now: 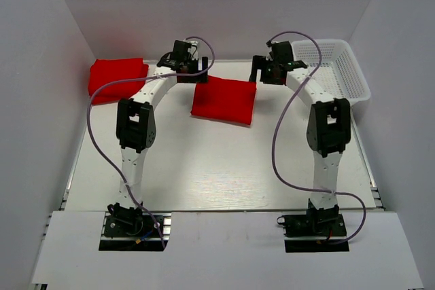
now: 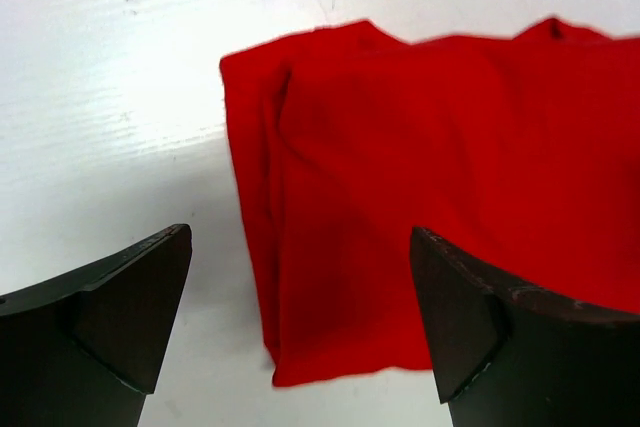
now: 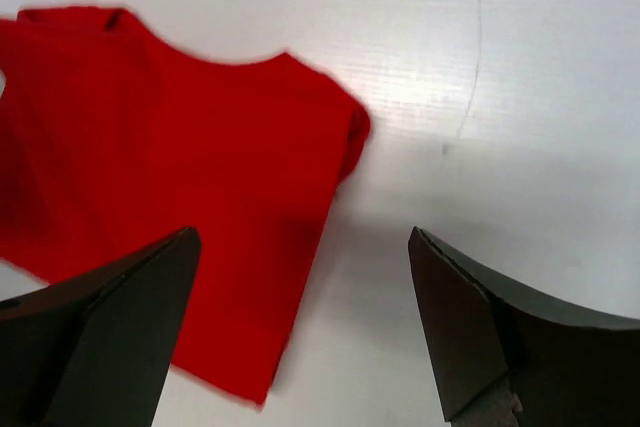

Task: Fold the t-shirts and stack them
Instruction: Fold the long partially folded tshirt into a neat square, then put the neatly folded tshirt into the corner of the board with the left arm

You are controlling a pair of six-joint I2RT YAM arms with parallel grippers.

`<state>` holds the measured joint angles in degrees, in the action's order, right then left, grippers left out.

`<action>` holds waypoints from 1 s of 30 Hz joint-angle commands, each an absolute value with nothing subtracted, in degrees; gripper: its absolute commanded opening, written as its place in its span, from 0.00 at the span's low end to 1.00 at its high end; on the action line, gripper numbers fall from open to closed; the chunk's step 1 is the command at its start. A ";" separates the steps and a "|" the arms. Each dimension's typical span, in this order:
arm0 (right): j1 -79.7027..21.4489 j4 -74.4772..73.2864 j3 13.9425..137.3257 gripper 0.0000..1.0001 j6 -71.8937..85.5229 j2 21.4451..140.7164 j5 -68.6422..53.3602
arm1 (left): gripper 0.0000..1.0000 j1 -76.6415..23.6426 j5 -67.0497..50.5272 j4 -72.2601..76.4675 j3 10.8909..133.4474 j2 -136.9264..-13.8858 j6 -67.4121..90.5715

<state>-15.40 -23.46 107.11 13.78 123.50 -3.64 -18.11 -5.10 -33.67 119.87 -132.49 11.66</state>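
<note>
A folded red t-shirt [image 1: 224,100] lies flat at the middle back of the table. A second folded red t-shirt [image 1: 117,79] lies at the back left. My left gripper [image 1: 192,75] is open and empty above the middle shirt's far left corner; the left wrist view shows that shirt [image 2: 420,217] below and between the fingers [image 2: 120,307]. My right gripper [image 1: 259,73] is open and empty above the shirt's far right corner; the right wrist view shows the shirt's edge [image 3: 180,197] under the left finger [image 3: 110,337].
A white plastic mesh basket [image 1: 336,66] stands at the back right, beside the right arm. White walls close in the table at the back and sides. Purple cables loop from both arms.
</note>
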 commanded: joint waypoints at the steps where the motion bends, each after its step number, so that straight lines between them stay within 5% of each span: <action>1: -15.47 -22.68 99.95 0.90 11.95 112.34 -5.27 | 1.00 -17.75 -6.50 -37.96 118.04 -125.24 6.86; 11: -15.64 -22.50 80.87 0.90 12.13 96.86 -4.30 | 1.00 -17.75 -11.51 -35.78 110.48 -125.24 2.46; 30: -15.64 -24.70 79.80 0.90 11.87 94.30 -3.69 | 1.00 -17.23 -8.44 -30.94 116.02 -136.85 3.07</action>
